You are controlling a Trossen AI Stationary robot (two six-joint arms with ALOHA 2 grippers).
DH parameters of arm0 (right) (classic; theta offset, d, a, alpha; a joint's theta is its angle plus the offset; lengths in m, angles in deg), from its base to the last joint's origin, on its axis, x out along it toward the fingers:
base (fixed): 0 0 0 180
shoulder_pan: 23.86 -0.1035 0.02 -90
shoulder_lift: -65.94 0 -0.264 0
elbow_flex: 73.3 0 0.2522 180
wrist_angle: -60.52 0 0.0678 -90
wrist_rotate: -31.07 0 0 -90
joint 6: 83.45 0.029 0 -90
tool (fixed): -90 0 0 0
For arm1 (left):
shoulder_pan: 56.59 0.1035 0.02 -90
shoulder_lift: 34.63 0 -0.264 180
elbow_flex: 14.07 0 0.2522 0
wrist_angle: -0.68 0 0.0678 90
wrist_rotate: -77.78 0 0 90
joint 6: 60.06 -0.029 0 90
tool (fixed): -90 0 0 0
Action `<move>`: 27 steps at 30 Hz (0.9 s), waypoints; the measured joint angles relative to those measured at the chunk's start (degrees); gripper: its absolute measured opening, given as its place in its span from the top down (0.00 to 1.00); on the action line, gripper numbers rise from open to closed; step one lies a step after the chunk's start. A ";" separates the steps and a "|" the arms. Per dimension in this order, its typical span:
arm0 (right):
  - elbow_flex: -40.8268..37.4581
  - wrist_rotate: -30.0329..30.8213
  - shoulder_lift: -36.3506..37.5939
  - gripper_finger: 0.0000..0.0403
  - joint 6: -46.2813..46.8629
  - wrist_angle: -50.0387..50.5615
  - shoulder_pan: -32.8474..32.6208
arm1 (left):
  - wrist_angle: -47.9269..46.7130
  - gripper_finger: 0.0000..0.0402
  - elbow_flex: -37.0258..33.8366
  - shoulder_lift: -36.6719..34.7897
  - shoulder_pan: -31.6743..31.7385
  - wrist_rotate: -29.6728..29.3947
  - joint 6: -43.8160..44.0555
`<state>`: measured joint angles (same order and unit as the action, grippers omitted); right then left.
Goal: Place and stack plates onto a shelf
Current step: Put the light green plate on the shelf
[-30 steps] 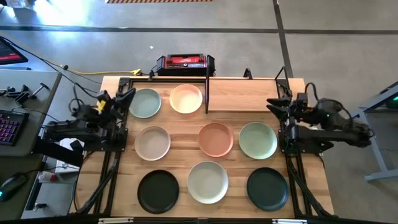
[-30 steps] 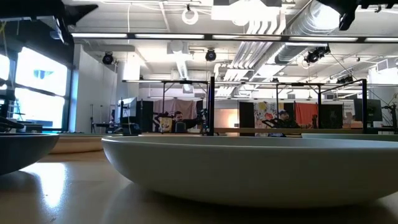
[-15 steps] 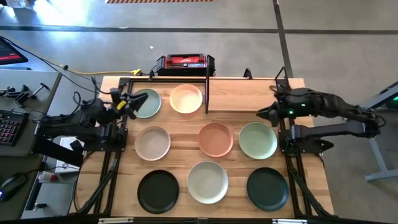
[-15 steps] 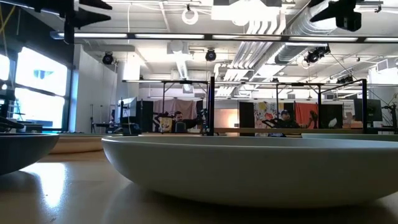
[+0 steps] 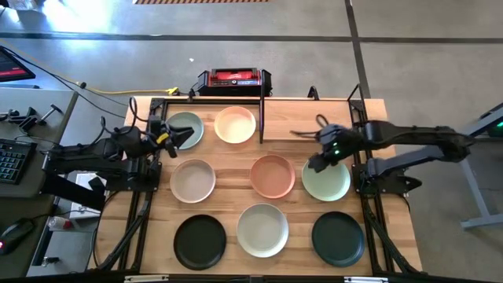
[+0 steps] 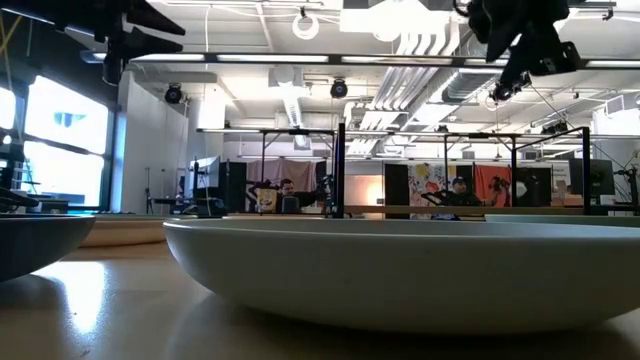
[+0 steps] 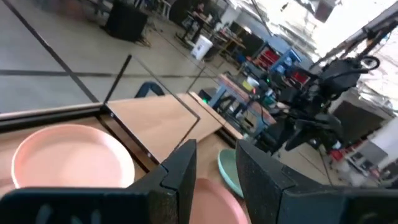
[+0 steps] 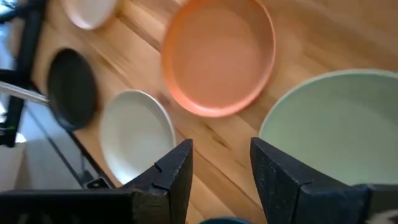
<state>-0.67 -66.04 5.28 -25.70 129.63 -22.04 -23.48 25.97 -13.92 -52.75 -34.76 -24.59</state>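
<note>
Red-and-black box (image 5: 233, 79) beyond the table's (image 5: 236, 185) far edge; keyboard (image 5: 11, 161) on a side desk.

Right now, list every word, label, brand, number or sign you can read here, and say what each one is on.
Nothing reads clearly.
Red-and-black box behind the table: a pale label on its lid, too small to read.
Colourful posters on the far wall in the low view: blurred, no legible words.
Plates, such as the terracotta plate, and the shelf: no markings visible.
</note>
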 joint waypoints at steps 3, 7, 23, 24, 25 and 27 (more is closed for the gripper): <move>0.00 0.79 -3.54 0.65 2.64 0.01 -2.50 | -0.75 0.75 0.00 0.00 0.00 0.79 0.03; 0.00 2.41 -8.32 0.65 5.40 0.13 -5.90 | -1.69 0.75 0.00 0.00 0.00 1.02 -0.03; 0.00 4.36 -25.40 0.65 14.76 0.53 -15.48 | -2.30 0.75 0.00 0.02 0.00 2.37 0.34; 0.00 4.37 -26.16 0.65 15.46 0.55 -15.81 | -2.31 0.75 0.00 0.02 0.00 2.63 0.34; 0.00 4.40 -26.93 0.65 15.71 0.53 -16.11 | -2.31 0.75 0.00 0.02 0.00 2.78 0.34; 0.00 4.50 -28.42 0.65 15.77 0.55 -16.71 | -2.29 0.75 0.00 0.02 0.00 2.88 0.34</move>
<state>-0.67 -61.54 -23.14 -9.93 130.17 -38.75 -25.77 25.97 -13.90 -52.75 -31.88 -24.25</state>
